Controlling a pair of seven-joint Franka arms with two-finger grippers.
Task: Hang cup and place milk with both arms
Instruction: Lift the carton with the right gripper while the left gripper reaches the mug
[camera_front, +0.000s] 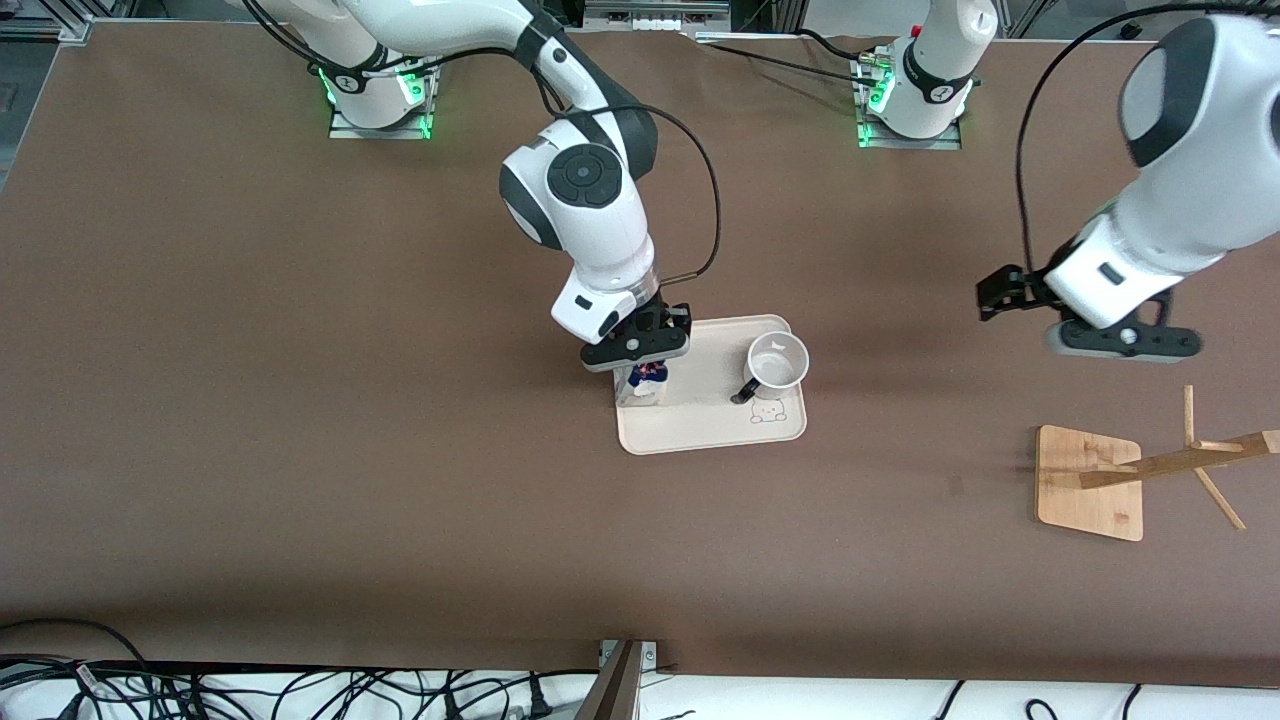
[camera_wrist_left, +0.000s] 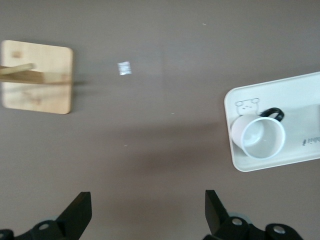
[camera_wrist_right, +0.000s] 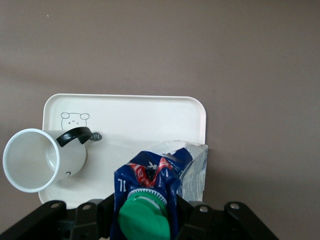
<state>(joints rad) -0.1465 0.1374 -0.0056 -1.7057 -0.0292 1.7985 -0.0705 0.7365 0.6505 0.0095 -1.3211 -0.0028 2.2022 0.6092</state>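
Right gripper (camera_front: 640, 352) clamped on the milk (camera_front: 648, 381) at its gable top, green cap up between the fingers in the right wrist view. Carton stands at the tray's (camera_front: 700, 425) edge toward the right arm's end, roughly 9 o'clock from the cup (camera_front: 777, 362). Cup upright on the tray, black handle pointing about 8 o'clock in the front view, just above the printed bear.

Left gripper (camera_wrist_left: 148, 215) hangs over bare table, fingers spread wide, holding nothing. Wooden rack (camera_front: 1120, 475) sits at about 5 o'clock from it, toward the left arm's end.
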